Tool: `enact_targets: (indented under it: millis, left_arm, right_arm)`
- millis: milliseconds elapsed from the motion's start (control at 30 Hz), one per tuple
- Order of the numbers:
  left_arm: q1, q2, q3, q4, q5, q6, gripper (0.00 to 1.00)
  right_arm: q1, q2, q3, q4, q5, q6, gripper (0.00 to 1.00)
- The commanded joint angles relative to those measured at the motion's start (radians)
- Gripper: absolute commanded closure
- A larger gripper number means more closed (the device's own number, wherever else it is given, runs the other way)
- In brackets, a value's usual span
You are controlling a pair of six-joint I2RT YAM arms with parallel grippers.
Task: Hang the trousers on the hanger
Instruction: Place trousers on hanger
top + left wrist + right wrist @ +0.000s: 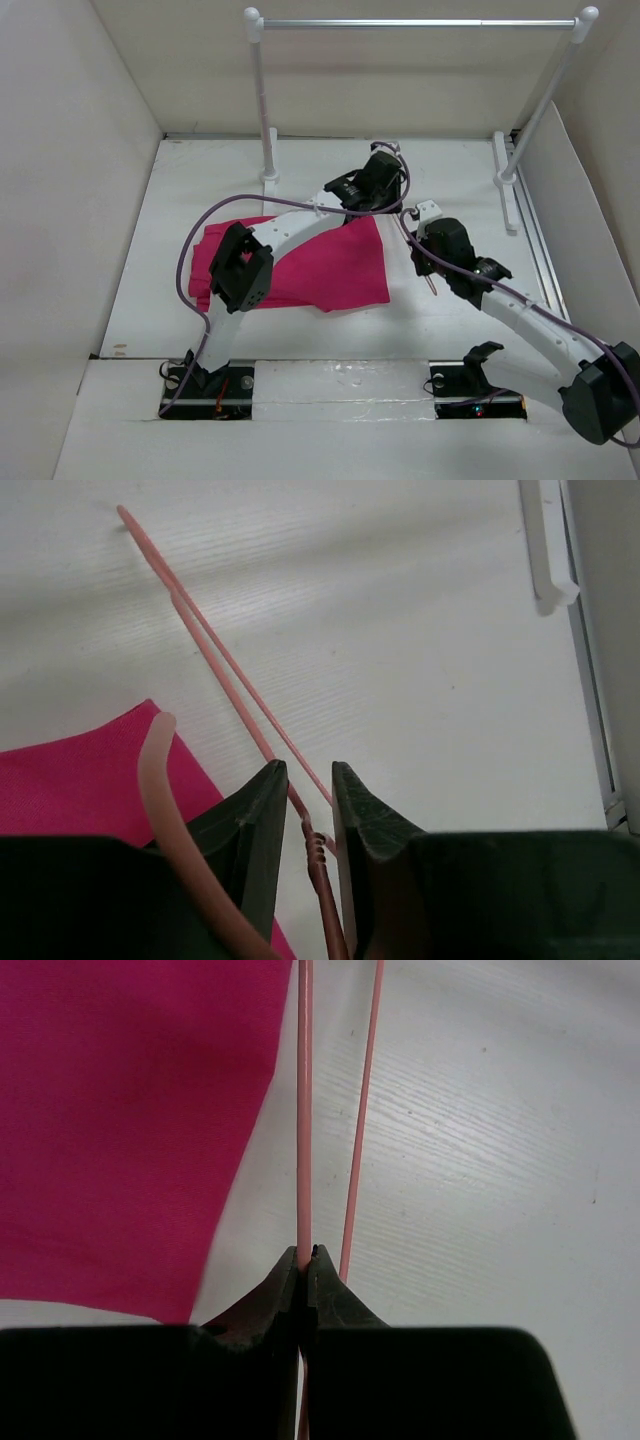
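1 hanger (pixel 304 1110): your right end effector (pixel 307 1254) pinches its wire, prob. steadying it beside the trousers (pixel 330 265). Left end effector (pixel 304 778): narrow gap w/ hanger neck between, unclamped.

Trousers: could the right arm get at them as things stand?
Probably not yet. The right pincer is clamped on the hanger wire; the trousers lie flat just beside it, nothing between, so it must let go first.

White table (pixel 200 180), walled L/R/far. Magenta trousers (pixel 330 265) lie spread on it, left of centre, twd near edge. Rail (pixel 420 22) w/ white posts stands along far edge.
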Motion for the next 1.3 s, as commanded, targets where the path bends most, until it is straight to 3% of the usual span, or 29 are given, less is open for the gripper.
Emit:
enact_targets:
  millis: [0,133,200,233,267,367,533,700,800,900,933,967,1000,1033,1100,1167,1200,1233,1267]
  left_arm:
    - [0.002,-0.015,-0.041,0.036,-0.029,-0.008,0.79]
    - [0.002,-0.029,-0.076,0.031,-0.027,-0.012,1.00]
    - [0.002,-0.061,-0.119,0.043,-0.009,-0.022,1.00]
    - [0.002,-0.074,-0.145,0.054,-0.001,-0.038,1.00]
    - [0.002,-0.106,-0.209,0.088,0.009,-0.051,1.00]
    - [0.002,-0.166,-0.329,0.157,0.042,-0.107,1.00]
    - [-0.027,-0.228,-0.460,0.220,0.059,-0.181,1.00]
    - [-0.027,-0.268,-0.592,0.293,0.022,-0.278,1.00]
    - [-0.027,-0.280,-0.653,0.339,-0.001,-0.318,1.00]
    - [-0.027,-0.285,-0.701,0.364,-0.023,-0.351,1.00]
    - [-0.027,-0.289,-0.719,0.372,-0.047,-0.364,1.00]
    - [-0.027,-0.289,-0.719,0.372,-0.047,-0.364,1.00]
    - [-0.027,-0.291,-0.728,0.375,-0.061,-0.376,1.00]
    - [-0.027,-0.302,-0.743,0.382,-0.073,-0.384,1.00]
    - [-0.027,-0.311,-0.757,0.390,-0.110,-0.397,1.00]
    - [-0.027,-0.323,-0.771,0.401,-0.142,-0.411,1.00]
    - [-0.027,-0.323,-0.773,0.402,-0.148,-0.414,1.00]
    - [-0.027,-0.322,-0.776,0.401,-0.158,-0.420,1.00]
    - [-0.027,-0.322,-0.779,0.398,-0.174,-0.424,1.00]
  right_arm:
    - [0.051,0.004,0.009,-0.025,0.078,0.059,1.00]
    - [0.079,0.027,0.019,-0.058,0.110,0.089,0.97]
    - [0.079,0.027,0.021,-0.071,0.118,0.092,0.91]
    - [0.079,0.027,0.020,-0.086,0.118,0.097,0.85]
    - [0.088,0.024,0.020,-0.095,0.115,0.097,0.66]
    - [0.088,0.003,0.023,-0.135,0.026,0.068,0.39]
    - [0.057,-0.057,0.032,-0.158,-0.196,-0.009,0.27]
    - [-0.021,-0.068,0.016,-0.066,-0.452,-0.058,0.27]
    - [-0.074,-0.051,-0.017,0.074,-0.643,-0.066,0.27]
    - [-0.108,0.015,-0.054,0.223,-0.698,-0.055,0.29]
    - [-0.124,0.065,-0.045,0.239,-0.677,-0.061,0.55]
    - [-0.124,0.066,-0.045,0.239,-0.676,-0.061,0.55]
    - [-0.124,0.117,-0.045,0.250,-0.628,-0.046,0.68]
    - [-0.124,0.145,-0.046,0.292,-0.620,-0.041,0.90]
    - [-0.124,0.191,-0.049,0.351,-0.597,0.000,0.98]
    - [-0.133,0.248,-0.056,0.409,-0.574,0.025,0.94]
    - [-0.133,0.262,-0.060,0.430,-0.560,0.057,0.85]
    - [-0.133,0.294,-0.077,0.472,-0.557,0.072,0.65]
    - [-0.124,0.317,-0.085,0.496,-0.561,0.085,0.59]
